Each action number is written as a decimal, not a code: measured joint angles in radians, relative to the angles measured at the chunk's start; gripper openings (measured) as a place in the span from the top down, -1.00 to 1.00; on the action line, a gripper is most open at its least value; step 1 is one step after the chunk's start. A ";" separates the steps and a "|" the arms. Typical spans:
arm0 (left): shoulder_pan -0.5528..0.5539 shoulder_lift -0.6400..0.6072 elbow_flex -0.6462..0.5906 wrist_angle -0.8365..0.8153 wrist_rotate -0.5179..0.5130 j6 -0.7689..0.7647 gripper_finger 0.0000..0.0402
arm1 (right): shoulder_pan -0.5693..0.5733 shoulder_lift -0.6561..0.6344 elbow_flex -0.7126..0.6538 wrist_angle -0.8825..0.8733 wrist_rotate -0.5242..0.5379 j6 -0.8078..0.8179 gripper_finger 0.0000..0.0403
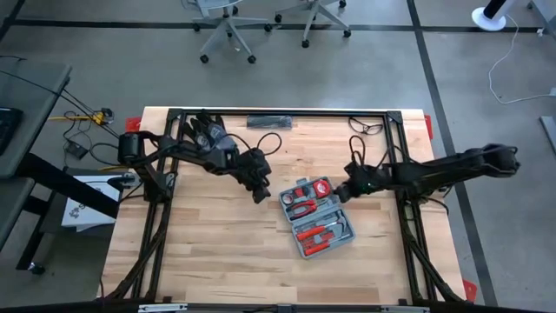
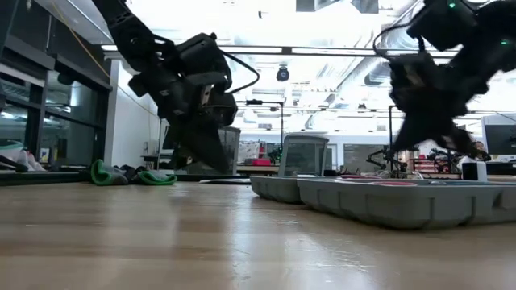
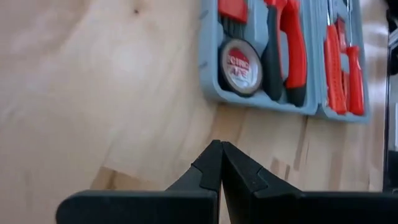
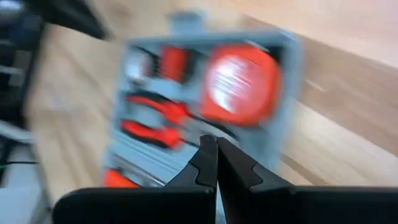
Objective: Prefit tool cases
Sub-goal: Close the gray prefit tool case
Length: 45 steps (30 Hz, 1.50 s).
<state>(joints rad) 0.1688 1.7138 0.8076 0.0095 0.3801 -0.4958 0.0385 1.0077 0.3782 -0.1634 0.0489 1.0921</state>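
Note:
The blue-grey tool case (image 1: 317,217) lies open and flat on the wooden table, right of centre, both halves resting on their outer shells (image 2: 387,197). Red-handled tools and a round red tape measure (image 4: 239,84) sit in its recesses. My left gripper (image 1: 259,193) is shut and hangs above bare wood just left of the case (image 3: 280,62), its tips (image 3: 221,144) clear of the table. My right gripper (image 1: 334,189) is shut too, slanting down above the case's far right corner (image 4: 216,140), apart from it in the low view (image 2: 415,133).
Dark gloves (image 1: 204,130) lie at the far left of the table, and green-edged gloves (image 2: 133,175) show there in the low view. A black flat object (image 1: 271,122) and a pair of glasses lie along the far edge. A black metal frame (image 1: 165,174) borders the table.

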 joint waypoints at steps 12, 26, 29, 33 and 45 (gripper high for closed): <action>-0.029 0.166 -0.016 0.320 0.094 -0.223 1.00 | 0.049 0.058 0.000 -0.226 0.013 0.149 1.00; 0.067 0.213 0.037 0.322 0.127 -0.194 1.00 | 0.047 0.363 0.000 0.307 -0.085 0.163 1.00; 0.102 0.213 0.037 0.286 0.149 -0.156 1.00 | 0.047 0.408 0.000 0.373 -0.084 0.177 1.00; 0.136 0.207 0.036 0.277 0.201 -0.150 1.00 | 0.059 0.412 0.000 0.351 -0.079 0.187 1.00; 0.180 0.179 0.033 0.257 0.158 -0.106 1.00 | 0.192 0.210 0.000 0.301 -0.049 0.183 1.00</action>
<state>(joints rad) 0.3484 1.8927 0.8406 0.2660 0.5383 -0.6016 0.2307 1.2177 0.3782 0.1379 -0.0005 1.2755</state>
